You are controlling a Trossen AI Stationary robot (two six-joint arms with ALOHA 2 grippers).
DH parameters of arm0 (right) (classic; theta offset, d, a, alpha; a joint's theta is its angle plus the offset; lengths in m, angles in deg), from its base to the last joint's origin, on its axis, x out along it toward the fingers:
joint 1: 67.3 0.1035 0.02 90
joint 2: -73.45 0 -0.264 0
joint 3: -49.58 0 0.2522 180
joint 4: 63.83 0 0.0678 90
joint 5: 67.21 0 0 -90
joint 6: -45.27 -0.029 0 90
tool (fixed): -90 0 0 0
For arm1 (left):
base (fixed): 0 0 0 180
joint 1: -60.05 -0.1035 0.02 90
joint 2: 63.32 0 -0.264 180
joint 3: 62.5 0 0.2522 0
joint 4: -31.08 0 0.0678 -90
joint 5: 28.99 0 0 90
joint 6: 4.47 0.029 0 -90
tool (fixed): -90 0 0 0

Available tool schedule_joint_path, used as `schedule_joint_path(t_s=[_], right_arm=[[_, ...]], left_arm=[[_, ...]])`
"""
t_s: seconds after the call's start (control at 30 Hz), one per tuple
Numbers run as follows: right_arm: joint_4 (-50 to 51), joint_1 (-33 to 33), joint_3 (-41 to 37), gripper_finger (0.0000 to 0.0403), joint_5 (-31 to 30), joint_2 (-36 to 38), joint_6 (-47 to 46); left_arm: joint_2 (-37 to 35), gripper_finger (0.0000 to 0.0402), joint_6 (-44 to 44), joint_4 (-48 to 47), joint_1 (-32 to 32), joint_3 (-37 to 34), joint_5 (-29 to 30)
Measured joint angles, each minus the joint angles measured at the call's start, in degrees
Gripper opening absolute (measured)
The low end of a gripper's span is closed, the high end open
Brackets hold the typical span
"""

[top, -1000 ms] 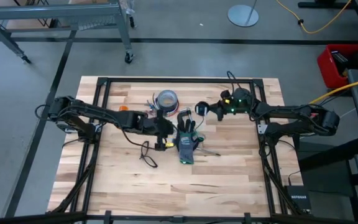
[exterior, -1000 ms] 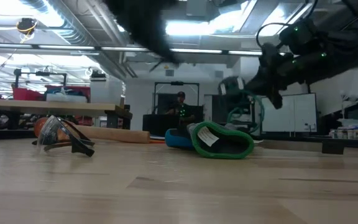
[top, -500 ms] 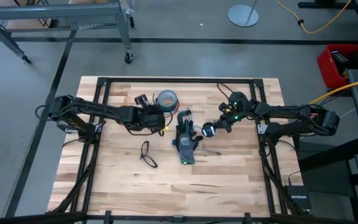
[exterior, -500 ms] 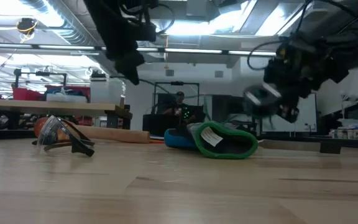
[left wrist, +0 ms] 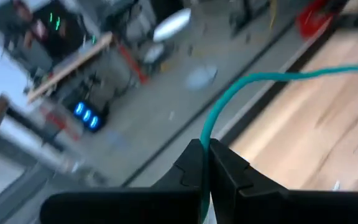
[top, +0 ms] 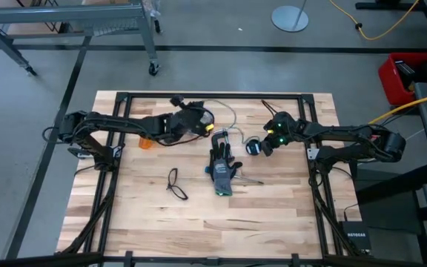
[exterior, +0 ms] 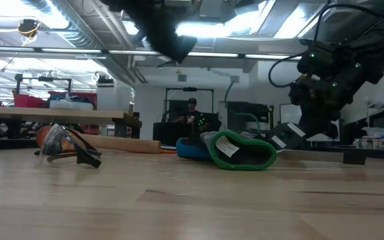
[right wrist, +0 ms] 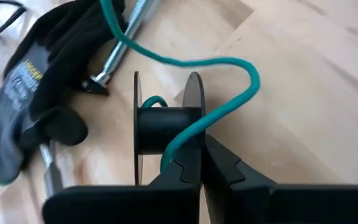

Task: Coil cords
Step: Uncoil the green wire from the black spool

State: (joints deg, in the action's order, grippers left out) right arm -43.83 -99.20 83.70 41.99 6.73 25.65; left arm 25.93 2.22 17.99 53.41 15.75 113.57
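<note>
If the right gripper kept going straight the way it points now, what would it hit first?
Likely the work glove. The right gripper is clamped on the black spool wound with teal cord, and the glove lies just beyond the spool on the table; depth is uncertain.

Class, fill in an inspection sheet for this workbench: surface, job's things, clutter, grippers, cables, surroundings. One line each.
Surface: wooden table top, dark frame round it.
Job's things: teal cord runs onto a black spool.
Clutter: work glove, metal tool beside it, safety glasses.
Grippers: left gripper jaws shut on the teal cord; right gripper jaws shut on the black spool's flange.
Cables: yellow cable on the floor.
Surroundings: metal cart, red box, a person far behind.
</note>
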Motion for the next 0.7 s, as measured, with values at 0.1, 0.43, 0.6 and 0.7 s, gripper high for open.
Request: schedule_joint_path(t_s=[0.1, 0.43, 0.6, 0.7], right_arm=[[0.05, 0.0, 0.0, 0.0001, -2.02, 0.02, -0.06], [0.42, 0.0, -0.04, 0.0001, -4.45, -0.02, -0.12], [0.2, 0.0, -0.04, 0.0001, -7.63, -0.02, -0.47], [-0.27, 0.0, -0.09, 0.0001, -8.18, -0.04, -1.75]], left_arm=[[0.0, 0.0, 6.23, 10.2, 0.28, 0.0, -3.33], [0.0, 0.0, 22.34, 31.8, 0.79, 0.0, -7.96], [0.0, 0.0, 22.54, 35.13, 2.13, 0.0, -19.65], [0.0, 0.0, 24.95, 37.25, 3.0, 0.0, -24.73]])
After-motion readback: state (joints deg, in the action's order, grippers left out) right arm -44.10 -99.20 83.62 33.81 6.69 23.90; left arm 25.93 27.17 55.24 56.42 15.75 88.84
